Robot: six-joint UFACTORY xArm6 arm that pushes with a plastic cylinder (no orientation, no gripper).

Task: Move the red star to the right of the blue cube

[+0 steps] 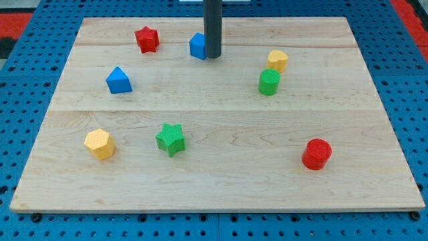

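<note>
So the wooden tabletop (pixel 221 181) sits on a blue pegboard (pixel 27 134), and there are no bins or trays on it, just loose blocks lying straight on the wood. Using the blue cube (pixel 197 45) as the landmark: my tip (pixel 212 56) is right against the cube's right side, touching or as good as touching, with the dark rod partly covering that edge of it. There's no hand on this rig, only the rod, so nothing is clamped or gripped. The red star (pixel 146 39) is to the view's left of the cube, near it but clearly apart, at about the same height in the view. Lower left of the cube is a blue triangular block (pixel 118 80). Off to the cube's right are a yellow heart-shaped block and a green cylinder (pixel 269 82) just below it, those two touching or nearly so. Well below the cube sits a green star (pixel 170 138), with a yellow hexagonal block (pixel 99 143) further left, and a red cylinder (pixel 316 154) far down to the lower right.
</note>
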